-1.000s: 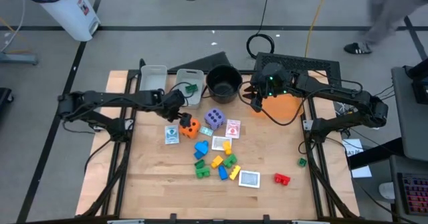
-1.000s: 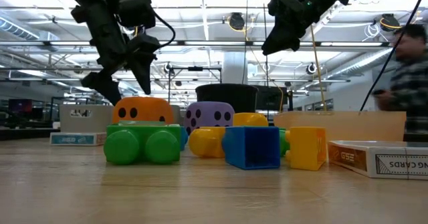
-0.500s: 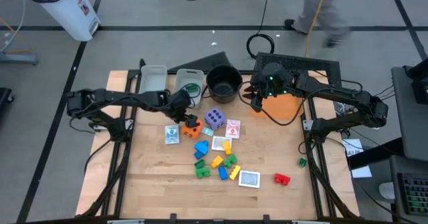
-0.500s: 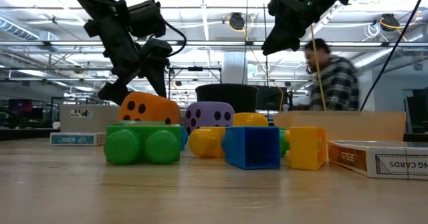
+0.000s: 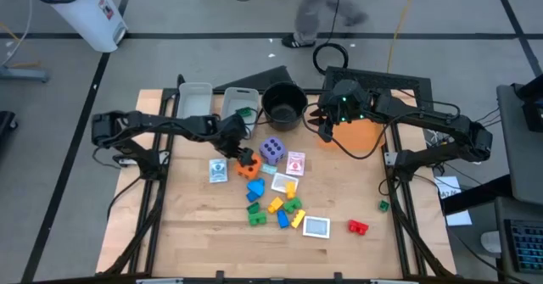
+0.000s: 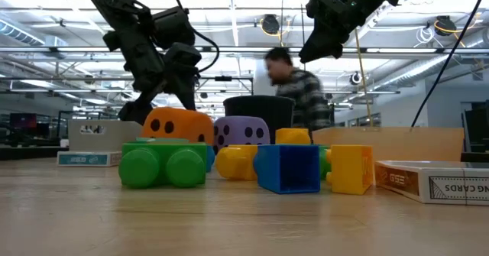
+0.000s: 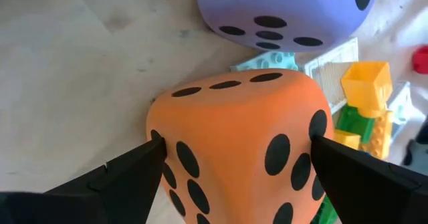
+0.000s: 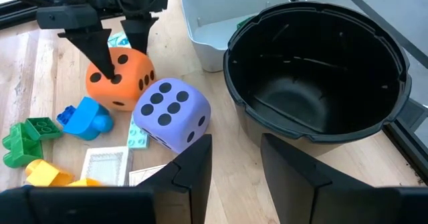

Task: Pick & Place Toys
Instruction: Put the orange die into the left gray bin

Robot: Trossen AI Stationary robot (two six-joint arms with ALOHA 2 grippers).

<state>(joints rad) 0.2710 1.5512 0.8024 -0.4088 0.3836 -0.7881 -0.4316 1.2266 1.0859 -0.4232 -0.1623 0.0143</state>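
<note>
step: grasping orange die [image 5: 247, 164] | die: on bench [image 5: 195, 233], mid-left, purple die [image 5: 271, 150] just beside at its 2 o'clock | left gripper [image 7: 234, 160]: fingers spread astride die, not yet pinching | right gripper [image 5: 325, 130]: waits by pot [image 5: 283, 104] (fingers part-spread, empty) | next: squeeze squarely, then lift; round soft faces may slip

Industrial lab: ceiling trusses [image 6: 244, 53], concrete floor [image 5: 170, 55], floor cables [image 5: 335, 30].
</note>
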